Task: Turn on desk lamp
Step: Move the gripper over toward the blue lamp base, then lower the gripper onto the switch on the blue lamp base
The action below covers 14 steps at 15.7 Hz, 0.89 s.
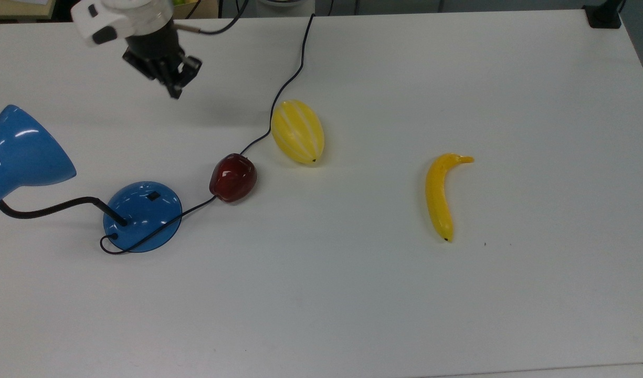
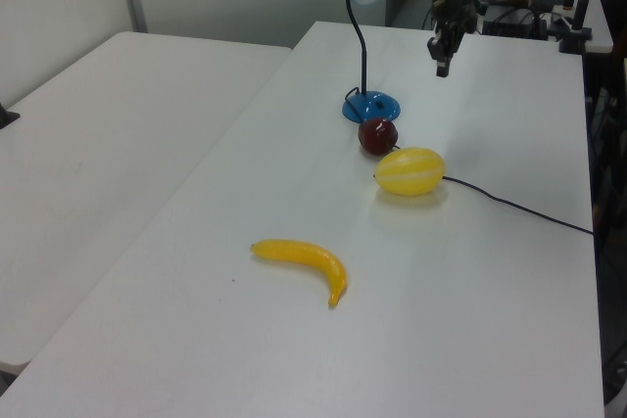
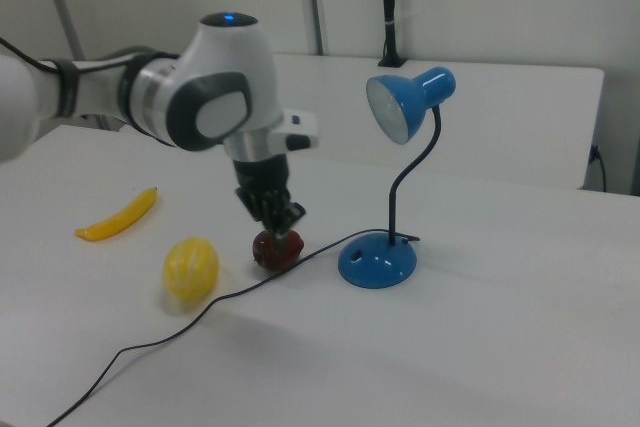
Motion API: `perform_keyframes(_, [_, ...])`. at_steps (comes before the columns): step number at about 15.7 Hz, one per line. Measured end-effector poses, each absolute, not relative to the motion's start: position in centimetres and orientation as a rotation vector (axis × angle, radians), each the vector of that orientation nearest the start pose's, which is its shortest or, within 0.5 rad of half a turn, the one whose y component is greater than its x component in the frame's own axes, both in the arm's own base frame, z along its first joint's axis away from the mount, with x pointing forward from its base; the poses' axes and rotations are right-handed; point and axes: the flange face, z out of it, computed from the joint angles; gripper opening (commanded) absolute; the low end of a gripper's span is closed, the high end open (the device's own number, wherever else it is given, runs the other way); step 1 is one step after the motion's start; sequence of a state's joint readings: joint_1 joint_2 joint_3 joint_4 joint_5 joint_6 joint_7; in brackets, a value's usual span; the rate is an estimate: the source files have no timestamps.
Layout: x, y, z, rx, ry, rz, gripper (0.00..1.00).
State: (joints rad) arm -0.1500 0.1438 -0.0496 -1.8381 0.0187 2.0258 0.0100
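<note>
The desk lamp stands at the top view's left, with its round blue base (image 1: 137, 223) on the table and a small black switch (image 1: 153, 196) on the dome. A black gooseneck (image 1: 48, 209) leads to the blue cone shade (image 1: 22, 152). Its black cord (image 1: 290, 79) runs off past the fruit. My gripper (image 1: 174, 93) hangs in the air above the table, up and slightly right of the base, fingers together and holding nothing. In the left view the gripper (image 2: 442, 68) is right of the lamp base (image 2: 370, 105). In the right view the gripper (image 3: 286, 221) hangs left of the base (image 3: 377, 260).
A dark red apple (image 1: 233, 177) lies on the cord just right of the base. A yellow striped melon (image 1: 297, 131) and a banana (image 1: 440, 197) lie further right. The table's far edge (image 1: 405, 13) is behind the arm.
</note>
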Motion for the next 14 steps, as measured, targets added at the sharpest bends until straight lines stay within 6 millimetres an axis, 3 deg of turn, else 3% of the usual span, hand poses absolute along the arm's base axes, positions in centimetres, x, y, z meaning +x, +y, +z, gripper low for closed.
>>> perform_keyframes(4, [61.3,-15.3,41.5,-3.11,0.464,-0.203,0.0])
perform_keyframes(7, [62.1,-16.0,39.6,-3.11,0.485,-0.222,0.0])
perform_keyframes(14, [63.1,-16.1,39.6,-3.101,0.524,-0.269,0.0])
